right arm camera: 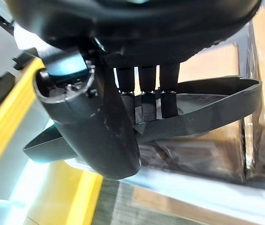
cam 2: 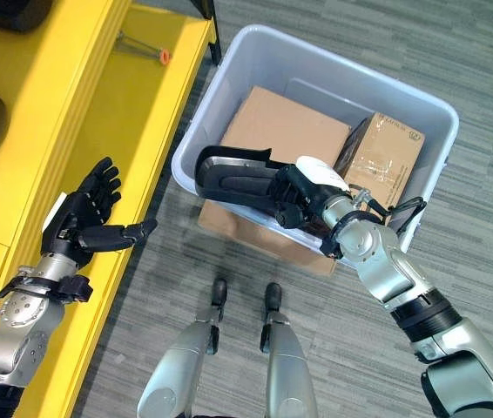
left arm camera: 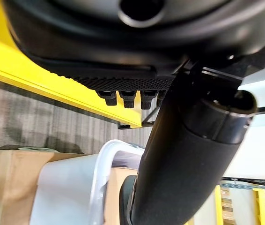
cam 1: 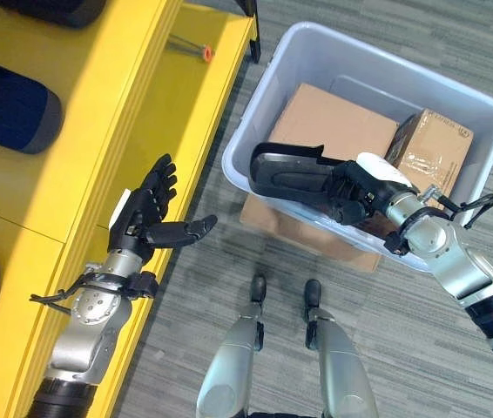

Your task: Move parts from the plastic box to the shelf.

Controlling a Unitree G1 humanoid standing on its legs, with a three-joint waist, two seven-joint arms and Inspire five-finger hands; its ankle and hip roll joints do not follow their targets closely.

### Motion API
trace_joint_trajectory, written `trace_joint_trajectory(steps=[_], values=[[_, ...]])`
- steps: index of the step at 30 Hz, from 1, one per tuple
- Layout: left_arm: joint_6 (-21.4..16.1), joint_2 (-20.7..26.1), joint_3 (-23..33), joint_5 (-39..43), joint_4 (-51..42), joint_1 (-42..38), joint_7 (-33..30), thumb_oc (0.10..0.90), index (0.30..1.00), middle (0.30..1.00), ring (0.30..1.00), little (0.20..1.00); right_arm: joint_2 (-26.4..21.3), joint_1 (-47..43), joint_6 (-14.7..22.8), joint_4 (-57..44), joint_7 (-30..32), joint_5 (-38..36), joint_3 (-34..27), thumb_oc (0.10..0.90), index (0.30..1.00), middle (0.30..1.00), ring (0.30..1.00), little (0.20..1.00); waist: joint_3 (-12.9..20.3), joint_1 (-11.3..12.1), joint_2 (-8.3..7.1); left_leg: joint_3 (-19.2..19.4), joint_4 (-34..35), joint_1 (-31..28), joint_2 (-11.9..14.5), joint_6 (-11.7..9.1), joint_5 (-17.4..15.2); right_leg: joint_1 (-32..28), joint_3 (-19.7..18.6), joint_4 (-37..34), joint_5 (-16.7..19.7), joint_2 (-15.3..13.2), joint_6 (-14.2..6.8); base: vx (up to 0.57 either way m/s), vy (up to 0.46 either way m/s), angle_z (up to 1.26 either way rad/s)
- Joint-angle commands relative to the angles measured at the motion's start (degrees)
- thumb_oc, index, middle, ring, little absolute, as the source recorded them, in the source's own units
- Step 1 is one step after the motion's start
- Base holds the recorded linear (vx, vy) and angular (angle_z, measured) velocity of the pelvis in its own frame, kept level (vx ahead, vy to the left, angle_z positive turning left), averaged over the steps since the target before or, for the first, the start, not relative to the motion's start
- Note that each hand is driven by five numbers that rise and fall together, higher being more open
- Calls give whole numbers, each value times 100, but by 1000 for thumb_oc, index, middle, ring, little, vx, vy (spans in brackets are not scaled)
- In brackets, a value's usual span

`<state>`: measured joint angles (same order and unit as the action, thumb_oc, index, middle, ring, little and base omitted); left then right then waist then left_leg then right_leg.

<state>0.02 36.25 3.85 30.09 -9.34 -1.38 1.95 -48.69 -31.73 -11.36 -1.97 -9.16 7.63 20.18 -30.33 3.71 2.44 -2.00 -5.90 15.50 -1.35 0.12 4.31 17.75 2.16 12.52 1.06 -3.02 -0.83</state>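
A long black plastic part point(cam 1: 292, 172) hangs over the near left rim of the pale plastic box point(cam 1: 455, 91), with my right hand point(cam 1: 361, 193) shut on its right end. The right wrist view shows my fingers point(right arm camera: 144, 93) curled over the black part point(right arm camera: 207, 110). Two cardboard boxes, a large one point(cam 1: 338, 126) and a small one point(cam 1: 434, 146), lie inside the plastic box. My left hand point(cam 1: 149, 213) is open, palm toward the plastic box, fingers straight, at the front edge of the yellow shelf point(cam 1: 155, 87), apart from the part.
Dark rounded parts point(cam 1: 16, 109) lie on the upper yellow shelf level. A small tool with an orange tip point(cam 1: 196, 50) rests on the lower level. A flat cardboard sheet point(cam 1: 316, 235) lies under the plastic box on the grey floor.
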Motion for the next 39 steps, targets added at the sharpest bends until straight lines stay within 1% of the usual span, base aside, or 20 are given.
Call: trace_joint_trajectory(steps=[1, 6, 8, 10, 12, 13, 14, 15, 17, 19, 20, 21, 24, 25, 26, 31, 33, 36, 37, 39], values=[[-559, 60, 290, -318, -718, -32, 258, 900, 1000, 1000, 1000, 1000, -248, -565, 746, -793, -154, -353, -479, 400, 300, 300, 300, 300, 592, -30, -149, 266, -333, -44, 139, -77, -554, -341, 137, -289, -298, -121, -255, 70, 31, -3], [-663, 120, 372, -561, -683, 117, 502, 900, 1000, 1000, 1000, 1000, -245, -102, 763, -1146, -737, -745, -685, 400, 300, 300, 300, 300, 895, -80, -220, 257, -26, -440, 170, -75, -528, -749, 91, -598, -210, -117, -301, 84, 25, -2], [-751, 195, 354, -763, -642, 160, 965, 900, 1000, 1000, 1000, 1000, -252, 57, 711, -1255, -1079, -985, -720, 400, 300, 300, 300, 300, 1054, -117, -259, 253, 78, -613, 193, -72, -508, -912, 70, -700, -155, -113, -312, 109, 43, 0], [-920, 313, 325, -1033, -650, 215, 1279, 900, 1000, 1000, 1000, 1000, -305, 127, 667, -1343, -1373, -1219, -724, 400, 300, 300, 300, 300, 1172, -139, -271, 258, 178, -733, 218, -83, -488, -1020, 60, -787, -114, -116, -333, 87, 45, -1], [-1103, 475, 308, -1238, -662, 299, 1385, 900, 1000, 1000, 1000, 1000, -349, 214, 536, -1456, -1728, -1487, -707, 400, 300, 300, 300, 300, 1323, -159, -277, 273, 318, -891, 250, -88, -448, -1147, 51, -891, -60, -115, -358, 115, 57, -4], [-1297, 673, 275, -1445, -604, 318, 1447, 900, 1000, 1000, 1000, 1000, -393, 258, 434, -1548, -2068, -1654, -622, 400, 300, 300, 300, 300, 1476, -185, -297, 284, 416, -1034, 273, -92, -426, -1270, 53, -968, -22, -119, -375, 123, 53, -4], [-1360, 718, 273, -1498, -576, 313, 1431, 900, 1000, 1000, 1000, 1000, -409, 262, 404, -1552, -2161, -1715, -600, 400, 300, 300, 300, 300, 1509, -191, -301, 289, 437, -1066, 276, -92, -423, -1300, 50, -987, -16, -118, -377, 130, 56, -4], [-1603, 849, 278, -1675, -516, 291, 1428, 900, 1000, 1000, 1000, 1000, -450, 253, 305, -1594, -2411, -1812, -508, 400, 300, 300, 300, 300, 1595, -199, -311, 295, 491, -1142, 283, -96, -415, -1368, 45, -1027, -3, -113, -382, 71, 37, -3], [-1695, 1004, 282, -1820, -470, 257, 1288, 900, 1000, 1000, 1000, 1000, -476, 220, 119, -1651, -2618, -1913, -352, 400, 300, 300, 300, 300, 1691, -207, -324, 301, 551, -1227, 297, -102, -398, -1444, 45, -1059, 7, -111, -384, 72, 45, -1], [-1927, 1174, 231, -2118, -330, 102, 1063, 900, 1000, 1000, 1000, 1000, -442, 162, -46, -1665, -2927, -1901, -104, 400, 300, 300, 300, 300, 1821, -218, -342, 299, 638, -1348, 303, -96, -380, -1561, 60, -1119, 23, -110, -385, 63, 39, -1], [-2037, 1212, 226, -2228, -285, 65, 1022, 900, 1000, 1000, 1000, 1000, -426, 133, -107, -1664, -2975, -1922, -31, 400, 300, 300, 300, 300, 1843, -219, -348, 299, 667, -1389, 304, -98, -373, -1605, 65, -1149, 33, -109, -386, 51, 31, -2], [-2221, 1295, 224, -2431, -228, -10, 913, 900, 1000, 1000, 1000, 1000, -407, 80, -261, -1700, -3058, -1941, 134, 400, 300, 300, 300, 300, 1917, -218, -367, 290, 721, -1461, 307, -107, -364, -1675, 56, -1200, 52, -105, -394, 34, 28, -1], [-2440, 1456, 160, -2600, -133, -207, 750, 900, 1000, 1000, 1000, 1000, -354, -70, -530, -1745, -3190, -2008, 401, 400, 300, 300, 300, 300, 2025, -227, -409, 275, 819, -1598, 312, -121, -349, -1799, 67, -1303, 110, -127, -428, 11, 9, 0], [-2583, 1496, 123, -2656, -98, -276, 737, 900, 1000, 1000, 1000, 1000, -340, -128, -570, -1739, -3251, -1995, 482, 400, 300, 300, 300, 300, 2064, -235, -425, 279, 853, -1644, 316, -125, -347, -1841, 71, -1347, 134, -132, -438, 0, 0, 0], [-2624, 1508, 104, -2640, -78, -325, 799, 900, 1000, 1000, 1000, 1000, -334, -184, -621, -1745, -3236, -1962, 546, 400, 300, 300, 300, 300, 2099, -232, -438, 281, 892, -1694, 322, -131, -344, -1891, 65, -1394, 148, -127, -443, 0, 0, 0], [-2573, 1568, 21, -2732, -35, -498, 797, 900, 1000, 1000, 1000, 1000, -247, -464, -846, -1705, -3187, -1939, 784, 400, 300, 300, 300, 300, 2205, -227, -465, 294, 999, -1795, 342, -151, -291, -1987, 63, -1526, 242, -134, -459, 6, 5, -2], [-2534, 1536, -31, -2767, 3, -560, 939, 900, 1000, 1000, 1000, 1000, -165, -607, -972, -1678, -3229, -1948, 888, 400, 300, 300, 300, 300, 2269, -227, -475, 304, 1027, -1853, 343, -156, -312, -2051, 45, -1567, 237, -123, -460, 22, 21, -5], [-2576, 1522, -23, -2861, -3, -538, 1099, 900, 1000, 1000, 1000, 1000, -145, -557, -998, -1761, -3274, -1836, 859, 400, 300, 300, 300, 300, 2301, -236, -474, 315, 1041, -1878, 346, -159, -327, -2079, 38, -1582, 232, -112, -463, 3, 11, -3], [-2519, 1537, -32, -2838, -52, -509, 1245, 900, 1000, 1000, 1000, 1000, -158, -565, -1065, -1832, -3257, -1805, 862, 400, 300, 300, 300, 300, 2317, -239, -471, 325, 1049, -1901, 343, -158, -340, -2107, 28, -1607, 234, -109, -464, 9, 22, -4], [-2489, 1565, -61, -2811, -75, -452, 1405, 900, 1000, 1000, 1000, 1000, -160, -621, -1031, -1802, -3188, -1774, 880, 400, 300, 300, 300, 300, 2335, -235, -463, 353, 1054, -1933, 340, -155, -356, -2141, 24, -1633, 238, -111, -468, 13, 32, -6]])
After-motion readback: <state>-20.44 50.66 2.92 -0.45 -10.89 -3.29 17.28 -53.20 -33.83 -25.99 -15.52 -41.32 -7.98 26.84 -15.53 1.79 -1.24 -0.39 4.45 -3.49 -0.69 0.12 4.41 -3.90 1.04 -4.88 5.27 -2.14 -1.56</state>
